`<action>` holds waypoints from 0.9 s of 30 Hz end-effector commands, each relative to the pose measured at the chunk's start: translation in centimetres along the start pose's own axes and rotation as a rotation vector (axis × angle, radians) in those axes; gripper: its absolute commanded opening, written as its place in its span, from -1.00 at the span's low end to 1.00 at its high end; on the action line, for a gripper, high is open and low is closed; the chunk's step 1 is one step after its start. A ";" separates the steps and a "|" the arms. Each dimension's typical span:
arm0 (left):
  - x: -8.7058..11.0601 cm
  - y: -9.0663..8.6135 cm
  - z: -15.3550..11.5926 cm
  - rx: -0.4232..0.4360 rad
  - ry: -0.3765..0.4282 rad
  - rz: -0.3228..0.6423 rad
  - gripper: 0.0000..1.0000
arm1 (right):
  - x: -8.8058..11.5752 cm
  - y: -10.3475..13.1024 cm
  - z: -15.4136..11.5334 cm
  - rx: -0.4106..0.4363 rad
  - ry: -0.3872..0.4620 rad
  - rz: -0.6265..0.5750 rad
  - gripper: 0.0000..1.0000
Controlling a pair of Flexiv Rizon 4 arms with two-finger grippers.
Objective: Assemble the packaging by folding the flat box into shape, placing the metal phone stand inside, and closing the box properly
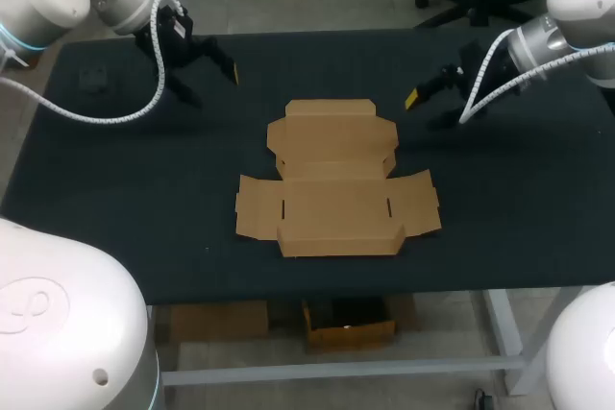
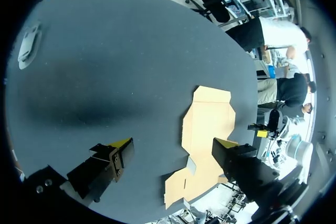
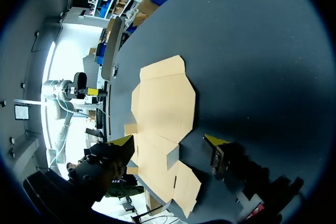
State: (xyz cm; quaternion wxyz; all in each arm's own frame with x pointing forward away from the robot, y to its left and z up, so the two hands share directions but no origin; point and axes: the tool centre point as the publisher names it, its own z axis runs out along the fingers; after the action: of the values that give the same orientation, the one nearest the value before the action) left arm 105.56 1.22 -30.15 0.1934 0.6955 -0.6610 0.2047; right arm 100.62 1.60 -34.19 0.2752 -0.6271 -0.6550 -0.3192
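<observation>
A flat, unfolded brown cardboard box [image 1: 334,180] lies in the middle of the black table, flaps spread out. A small dark metal phone stand [image 1: 93,77] sits near the table's far left edge; in the left wrist view the stand [image 2: 29,45] looks grey and lies far ahead of the fingers. My left gripper [image 1: 209,79] hovers above the table to the far left of the box, open and empty. In its own view the left gripper [image 2: 176,144] has the box [image 2: 207,129] just ahead. My right gripper [image 1: 430,105] hangs to the far right of the box, open, holding nothing. The right gripper [image 3: 169,141] looks over the box [image 3: 163,108].
The black table [image 1: 144,199] has bare cloth on both sides of the box and along its front edge. Nothing else stands on it.
</observation>
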 end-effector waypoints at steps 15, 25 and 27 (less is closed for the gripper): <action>0.3 0.5 0.0 0.060 0.017 0.026 1.00 | -1.7 0.1 2.8 0.028 0.016 0.083 0.18; 0.3 0.8 -0.1 0.066 0.021 0.040 1.00 | -2.8 0.4 3.9 -0.024 0.005 0.088 0.00; 0.3 0.8 -0.1 0.065 0.021 0.041 1.00 | -3.0 0.5 4.0 -0.033 0.023 0.060 0.05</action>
State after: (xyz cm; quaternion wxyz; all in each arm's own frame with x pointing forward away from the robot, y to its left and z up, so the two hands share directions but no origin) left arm 104.91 0.93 -29.94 0.1744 0.6857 -0.6659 0.2364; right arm 101.66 2.79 -38.55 0.2812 -0.6530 -0.6274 -0.3177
